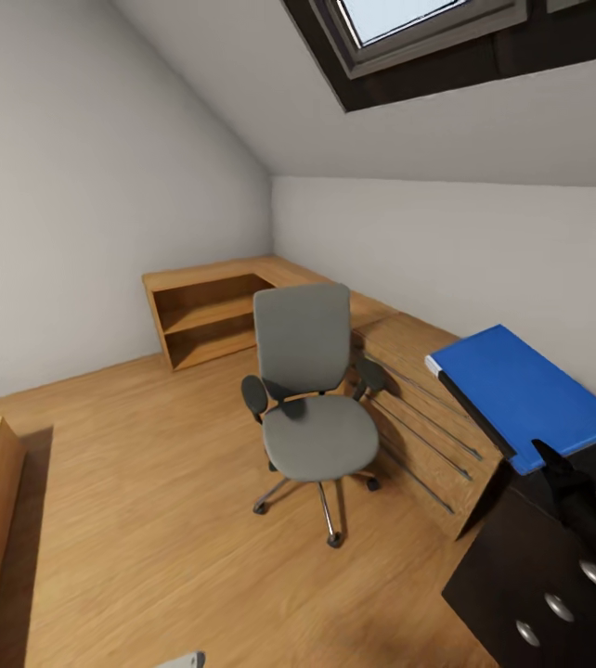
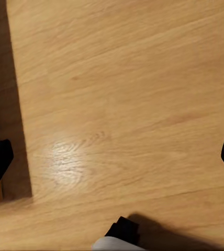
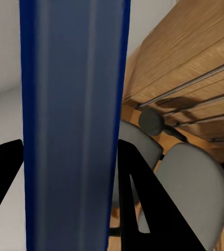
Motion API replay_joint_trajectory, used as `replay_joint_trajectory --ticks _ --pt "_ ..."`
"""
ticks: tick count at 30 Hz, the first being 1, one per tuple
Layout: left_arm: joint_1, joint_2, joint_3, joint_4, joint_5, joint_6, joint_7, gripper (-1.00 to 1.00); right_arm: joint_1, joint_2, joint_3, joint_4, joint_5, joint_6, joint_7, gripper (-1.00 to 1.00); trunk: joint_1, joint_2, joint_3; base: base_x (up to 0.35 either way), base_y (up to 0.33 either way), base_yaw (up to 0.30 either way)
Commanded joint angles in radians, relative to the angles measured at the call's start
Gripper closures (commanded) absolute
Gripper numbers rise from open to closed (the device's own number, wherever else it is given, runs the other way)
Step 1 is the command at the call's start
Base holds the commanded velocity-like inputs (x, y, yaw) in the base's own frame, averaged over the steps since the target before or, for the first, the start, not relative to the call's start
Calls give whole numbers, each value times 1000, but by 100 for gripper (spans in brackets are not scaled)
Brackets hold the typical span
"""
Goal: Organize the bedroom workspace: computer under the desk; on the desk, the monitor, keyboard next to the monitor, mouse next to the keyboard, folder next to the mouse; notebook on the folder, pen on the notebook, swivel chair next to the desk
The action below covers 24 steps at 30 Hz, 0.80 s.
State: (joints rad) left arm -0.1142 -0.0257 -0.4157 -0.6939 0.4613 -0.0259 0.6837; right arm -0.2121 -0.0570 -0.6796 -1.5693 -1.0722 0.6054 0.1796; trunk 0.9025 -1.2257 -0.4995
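The right gripper (image 3: pixel 70 172) is clamping the blue folder (image 1: pixel 525 394), holding it in the air at four o'clock in the head view, above the black desk (image 1: pixel 521 594) with silver knobs. The grey swivel chair (image 1: pixel 312 399) is standing at centre on the wood floor (image 1: pixel 149 520). The left gripper (image 2: pixel 112 157) is hanging spread wide over bare floor.

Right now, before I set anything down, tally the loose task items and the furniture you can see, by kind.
Blue folder, pinched in the right gripper: 1
Swivel chair, seat bare: 1
Black desk with round silver knobs: 1
Light-wood open shelf unit against the far wall: 1
Light-wood drawer cabinet behind the chair: 1
Total: 5
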Motion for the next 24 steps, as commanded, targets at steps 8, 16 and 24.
replay_joint_trajectory --ticks 8,16,24 --pt "-1 -2 -5 8 7 -3 7 -100 -1 0 -3 0 -2 6 2 100 -31 56 24 0 0 -275" --pt "-1 -2 -5 8 7 -3 7 -100 -1 0 -5 1 -2 4 1 100 -61 112 49 0 0 -276" --pt "-1 -2 -5 8 8 -3 7 -100 -1 -1 -6 5 -1 0 1 100 -92 168 74 0 0 -276"
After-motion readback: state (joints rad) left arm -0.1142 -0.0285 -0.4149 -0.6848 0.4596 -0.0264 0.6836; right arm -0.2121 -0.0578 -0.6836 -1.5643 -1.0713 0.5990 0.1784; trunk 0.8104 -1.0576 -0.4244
